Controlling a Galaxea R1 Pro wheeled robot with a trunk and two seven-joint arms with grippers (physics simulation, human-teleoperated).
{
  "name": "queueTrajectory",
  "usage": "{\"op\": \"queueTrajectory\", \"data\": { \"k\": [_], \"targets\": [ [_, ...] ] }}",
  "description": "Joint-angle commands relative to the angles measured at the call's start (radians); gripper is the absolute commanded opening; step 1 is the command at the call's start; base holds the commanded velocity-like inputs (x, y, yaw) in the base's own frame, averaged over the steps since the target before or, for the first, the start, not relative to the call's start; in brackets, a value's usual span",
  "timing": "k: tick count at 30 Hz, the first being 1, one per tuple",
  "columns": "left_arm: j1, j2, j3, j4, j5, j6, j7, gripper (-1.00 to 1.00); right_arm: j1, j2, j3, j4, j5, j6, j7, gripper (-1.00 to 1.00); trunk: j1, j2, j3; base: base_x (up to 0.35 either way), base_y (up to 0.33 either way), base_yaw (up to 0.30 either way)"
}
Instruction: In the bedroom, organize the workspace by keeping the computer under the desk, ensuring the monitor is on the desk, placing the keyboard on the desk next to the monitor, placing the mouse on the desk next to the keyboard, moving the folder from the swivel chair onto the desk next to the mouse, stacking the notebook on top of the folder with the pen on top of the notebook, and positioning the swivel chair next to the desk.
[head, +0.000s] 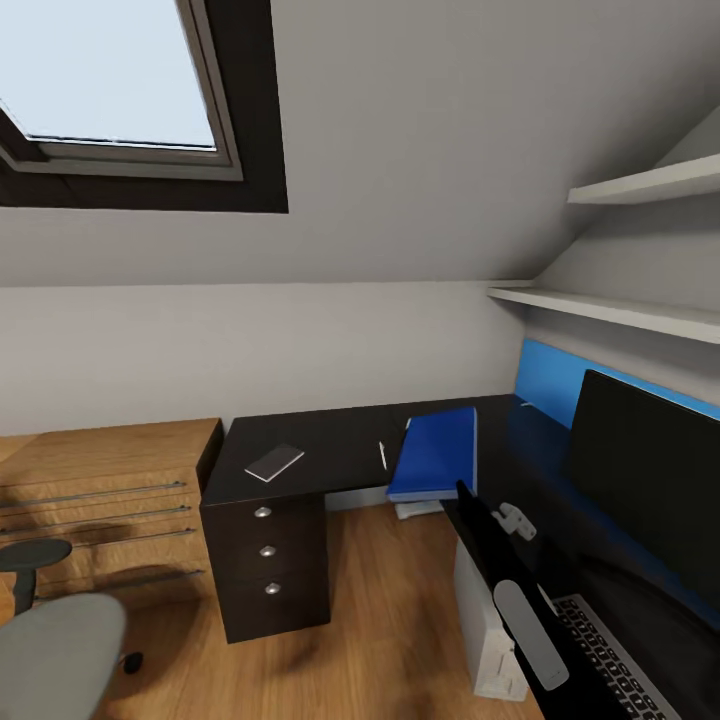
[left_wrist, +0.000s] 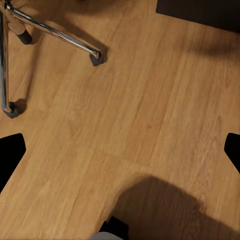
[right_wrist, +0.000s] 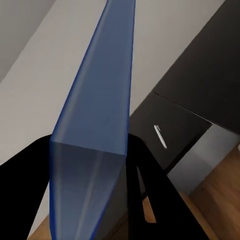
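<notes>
My right gripper is shut on the blue folder, which is edge-on between its fingers and hangs over the black desk's inner corner. On the desk lie the grey notebook and the white pen, the pen just left of the folder. The monitor stands on the desk's right wing, with the keyboard in front of it. The white computer stands under that wing. The swivel chair is at lower left. My left gripper is open over the floor. The mouse is out of view.
A light wooden chest with bar handles adjoins the desk's left end. The desk's drawer unit faces the wood floor. Two wall shelves hang above the monitor. The chair's chrome legs and casters are near my left gripper.
</notes>
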Motion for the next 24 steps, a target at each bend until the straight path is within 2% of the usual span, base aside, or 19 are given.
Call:
{"op": "queueTrajectory", "data": {
  "k": [1, 3, 5, 8, 12, 13, 14, 19, 22, 24],
  "targets": [
    [-0.001, 0.001, -0.008, -0.001, 0.003, -0.002, 0.008, 1.0, -0.001, -0.001, 0.004, 0.0, -0.01, -0.007, 0.001, -1.0, 0.0, -0.001, -0.001, 0.0, 0.0, 0.0],
    [-0.001, 0.002, -0.007, -0.001, 0.003, -0.002, 0.01, 1.0, -0.001, -0.001, 0.006, 0.003, -0.01, -0.009, 0.008, -1.0, 0.0, -0.001, -0.001, 0.0, 0.0, 0.0],
    [-0.001, 0.002, -0.005, -0.001, 0.005, -0.002, 0.012, 1.0, -0.001, 0.044, 0.003, 0.002, -0.01, -0.009, -0.023, -1.0, 0.0, -0.001, -0.001, 0.0, 0.0, 0.0],
    [-0.001, 0.003, -0.005, -0.001, 0.005, -0.002, 0.012, 1.0, -0.001, 0.077, -0.002, 0.002, -0.014, -0.009, -0.074, -1.0, 0.0, -0.001, -0.001, 0.0, 0.0, 0.0],
    [-0.001, 0.003, -0.005, -0.001, 0.005, -0.002, 0.012, 1.0, -0.001, 0.092, -0.006, 0.002, -0.044, -0.009, -0.119, -1.0, 0.0, -0.001, -0.001, 0.0, 0.0, 0.0],
    [-0.001, 0.002, -0.005, -0.001, 0.004, -0.002, 0.012, 1.0, -0.001, 0.095, -0.009, 0.003, -0.081, -0.009, -0.131, -1.0, 0.0, -0.001, -0.001, 0.0, 0.0, 0.0],
    [-0.001, 0.002, -0.005, -0.001, 0.004, -0.002, 0.012, 1.0, -0.001, 0.096, -0.01, 0.003, -0.097, -0.009, -0.133, -1.0, 0.0, -0.001, -0.001, 0.0, 0.0, 0.0],
    [-0.001, 0.002, -0.005, -0.001, 0.004, -0.002, 0.012, 1.0, -0.001, 0.097, -0.021, 0.003, -0.227, -0.009, -0.14, -1.0, 0.0, -0.001, -0.001, 0.0, 0.0, 0.0],
    [-0.001, 0.002, -0.005, -0.001, 0.004, -0.002, 0.012, 1.0, -0.001, 0.098, -0.022, 0.003, -0.264, -0.009, -0.14, -1.0, 0.0, -0.001, -0.001, 0.0, 0.0, 0.0],
    [-0.001, 0.002, -0.005, -0.001, 0.004, -0.002, 0.012, 1.0, -0.001, 0.098, -0.022, 0.003, -0.274, -0.009, -0.139, -1.0, 0.0, -0.001, -0.001, 0.0, 0.0, 0.0]
  ]
}}
